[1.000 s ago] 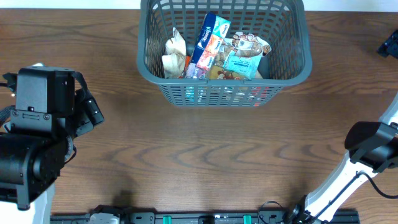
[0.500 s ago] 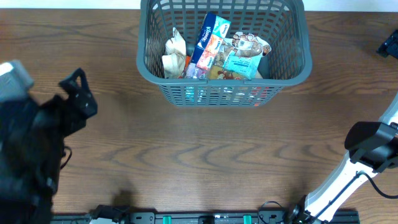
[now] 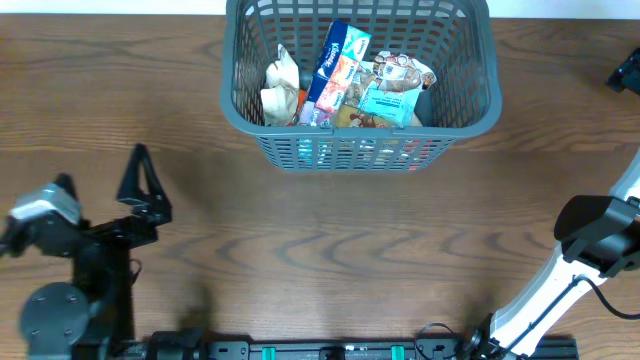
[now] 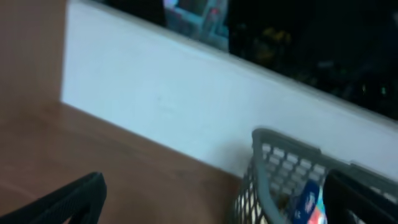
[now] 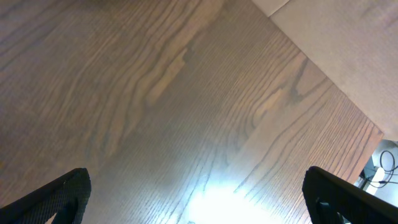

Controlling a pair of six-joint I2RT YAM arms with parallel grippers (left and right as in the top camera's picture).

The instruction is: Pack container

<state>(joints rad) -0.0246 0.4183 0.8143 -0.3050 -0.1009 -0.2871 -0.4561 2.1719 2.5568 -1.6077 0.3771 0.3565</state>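
The dark grey basket (image 3: 470,110) stands at the far middle of the table. It holds several snack packets: a blue one (image 3: 342,55) upright, a light blue one (image 3: 390,100) and a cream one (image 3: 280,85). My left gripper (image 3: 102,172) is open and empty at the front left, well short of the basket. The left wrist view is blurred; its gripper (image 4: 214,211) faces the basket's corner (image 4: 273,140). My right gripper (image 5: 199,205) is open and empty above bare table near the right edge.
The brown wooden table (image 3: 330,250) lies between the arms. The right arm's elbow (image 3: 598,232) is at the front right. A white wall (image 4: 186,112) runs behind the table. The table's far corner and the floor (image 5: 348,43) show in the right wrist view.
My left arm has turned its gripper nearly in place, its open fingers now pointing toward the basket. The right arm and the basket have not moved.
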